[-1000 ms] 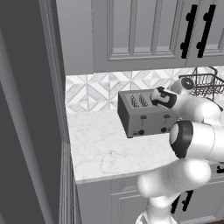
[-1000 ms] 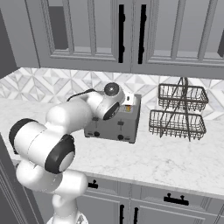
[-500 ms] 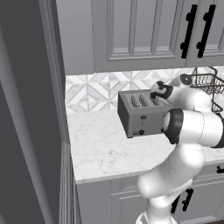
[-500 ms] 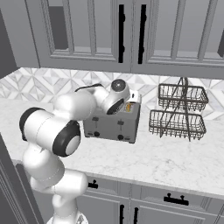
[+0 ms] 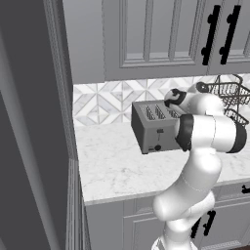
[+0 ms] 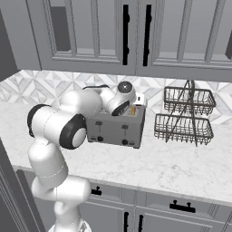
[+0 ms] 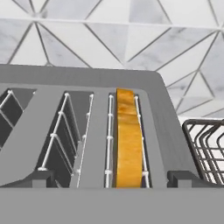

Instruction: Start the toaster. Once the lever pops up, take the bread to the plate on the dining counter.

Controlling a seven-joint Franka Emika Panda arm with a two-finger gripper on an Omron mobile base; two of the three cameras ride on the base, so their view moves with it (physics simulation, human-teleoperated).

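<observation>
- White marble worktop (image 5: 112,161) carries everything, and the arm reaches in over its front edge.
- Gripper (image 6: 136,103) hovers just above the toaster's top with its fingers spread wide, holding nothing.
- Toaster (image 5: 155,128) sits mid-depth on the worktop, nearer the tiled back wall than the front edge.
- Bread (image 7: 128,138) stands on edge in the slot at the toaster's end nearest the wire rack (image 6: 185,117); its top crust shows.
- Looks like the pick-up step: the fingers should straddle the slice across its thin faces, drop straight down between the slot wires, close, then lift vertically so it doesn't snag.
</observation>
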